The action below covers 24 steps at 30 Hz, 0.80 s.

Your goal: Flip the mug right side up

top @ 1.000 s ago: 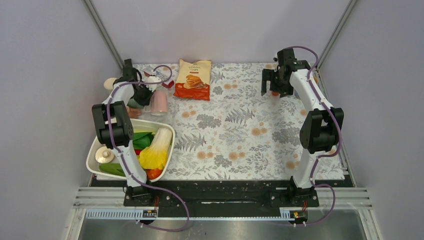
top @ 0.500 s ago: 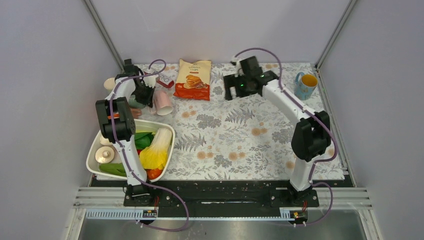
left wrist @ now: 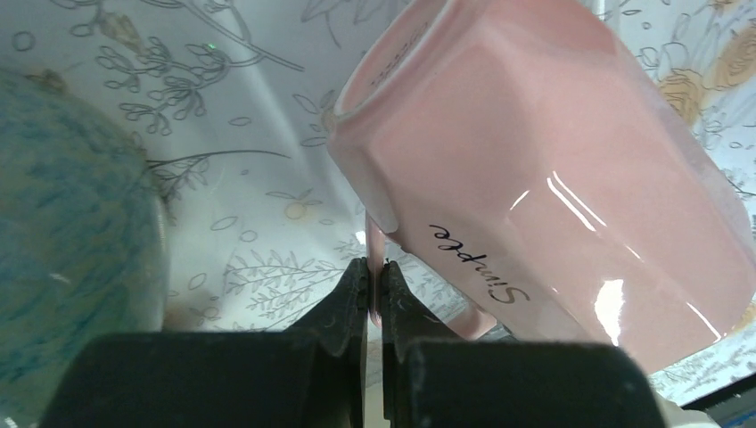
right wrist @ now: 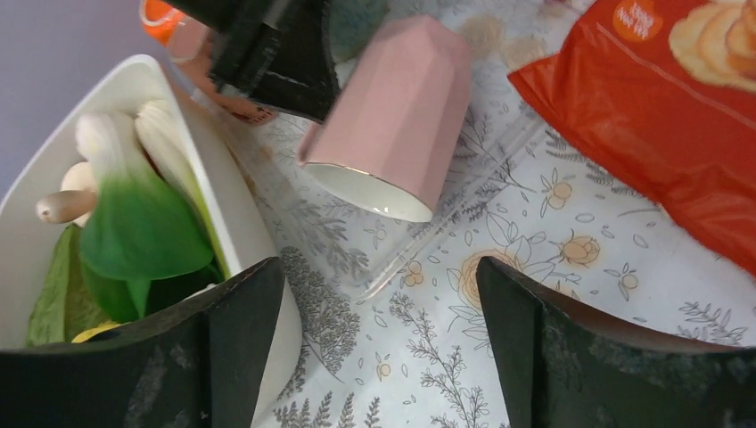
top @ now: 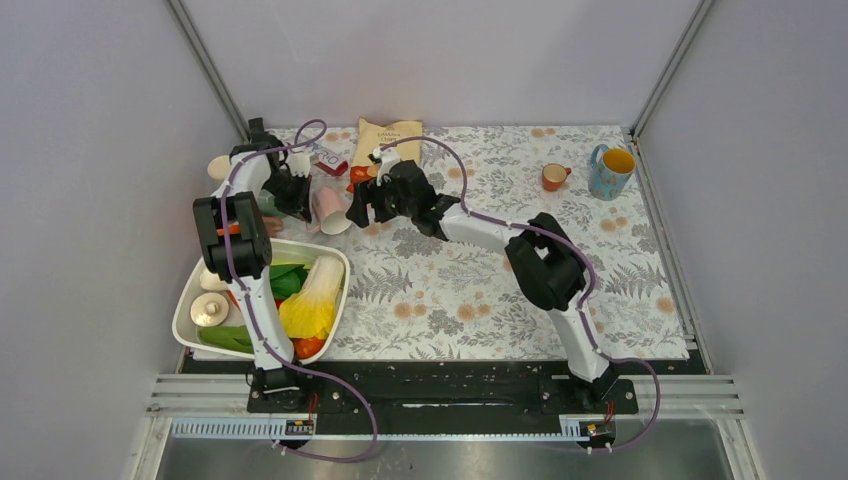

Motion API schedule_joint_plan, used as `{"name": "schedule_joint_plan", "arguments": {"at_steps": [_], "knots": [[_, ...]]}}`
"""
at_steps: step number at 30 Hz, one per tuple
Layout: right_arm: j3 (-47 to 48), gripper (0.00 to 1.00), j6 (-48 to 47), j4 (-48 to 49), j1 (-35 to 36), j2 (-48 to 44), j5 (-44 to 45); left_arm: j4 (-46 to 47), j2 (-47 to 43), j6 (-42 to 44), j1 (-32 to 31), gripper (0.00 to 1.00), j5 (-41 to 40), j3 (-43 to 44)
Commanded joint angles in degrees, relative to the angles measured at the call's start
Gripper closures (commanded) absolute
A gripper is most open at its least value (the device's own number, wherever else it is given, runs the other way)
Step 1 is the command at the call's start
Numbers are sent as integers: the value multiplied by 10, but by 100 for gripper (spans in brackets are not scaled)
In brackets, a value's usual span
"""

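Two grippers crowd the far left of the table (top: 500, 290) — the left gripper (left wrist: 374, 272) has its fingers pinched tight on the handle of the pink mug (left wrist: 535, 178), which hangs tilted, mouth slanting down, just past the white tub (top: 185, 300). And the right gripper (right wrist: 379, 276) hovers facing that mouth, fingers spread wide and clear of it — orange snack bag (right wrist: 660, 116) alongside.

White arms (top: 262, 330), black joints (top: 545, 270), purple cables (top: 414, 139)

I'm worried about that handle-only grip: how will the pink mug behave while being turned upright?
Glossy glaze on the pink mug suggests slipperiness, so it may swivel in the left tool, which pinches only its thin handle. It looks ceramic: rigid, probably heavy for that grip, liable to chip if dropped.
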Motion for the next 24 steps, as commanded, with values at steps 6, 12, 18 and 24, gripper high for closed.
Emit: {"name": "schedule_joint_plan", "arguments": {"at_steps": [6, 12, 18, 24], "knots": [[65, 16, 84, 22, 10, 65, 78, -42, -11, -15, -4, 100, 119, 31], [119, 20, 100, 2, 15, 119, 65, -59, -16, -12, -4, 100, 159, 26], [159, 22, 99, -16, 15, 141, 48, -73, -15, -15, -4, 100, 208, 30], [130, 20, 101, -5, 14, 122, 38, -73, 7, -19, -1, 100, 174, 34]]}}
